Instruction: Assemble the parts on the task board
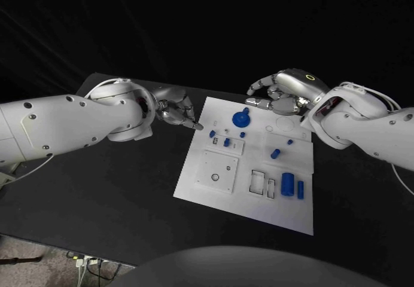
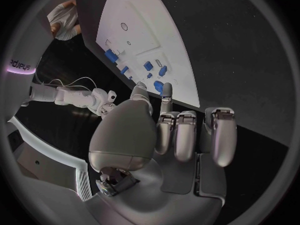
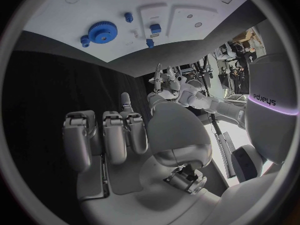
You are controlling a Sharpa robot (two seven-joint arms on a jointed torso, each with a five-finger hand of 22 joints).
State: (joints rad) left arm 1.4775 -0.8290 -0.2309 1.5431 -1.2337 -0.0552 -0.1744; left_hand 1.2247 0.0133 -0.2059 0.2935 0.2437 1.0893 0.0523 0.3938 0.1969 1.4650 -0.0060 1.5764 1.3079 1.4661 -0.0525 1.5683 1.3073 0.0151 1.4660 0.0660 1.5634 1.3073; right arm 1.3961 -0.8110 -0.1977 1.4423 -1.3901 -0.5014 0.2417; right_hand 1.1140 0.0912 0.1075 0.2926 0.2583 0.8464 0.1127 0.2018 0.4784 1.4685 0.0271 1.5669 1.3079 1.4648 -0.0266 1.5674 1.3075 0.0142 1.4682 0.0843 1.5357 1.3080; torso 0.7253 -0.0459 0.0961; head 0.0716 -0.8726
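Observation:
The white task board (image 1: 250, 200) lies in the middle of the table. A blue gear (image 1: 241, 119) stands near its far edge. Small blue parts (image 1: 227, 142) sit in the middle, and two blue cylinders (image 1: 287, 180) lie toward the near right. My left hand (image 1: 177, 107) hovers at the board's far left edge, most fingers curled in and one fingertip (image 1: 198, 125) close to a tiny blue piece (image 1: 213, 125). It holds nothing (image 2: 169, 130). My right hand (image 1: 280, 92) hangs over the far edge beside the gear, fingers curled in and empty (image 3: 125, 135). The gear (image 3: 102, 32) lies ahead of it.
A raised square plate (image 1: 220, 170) and two rectangular slots (image 1: 259, 182) mark the board's near half. Black table (image 1: 112, 191) surrounds the board on every side. My left arm (image 1: 69, 122) and right arm (image 1: 371, 128) flank it.

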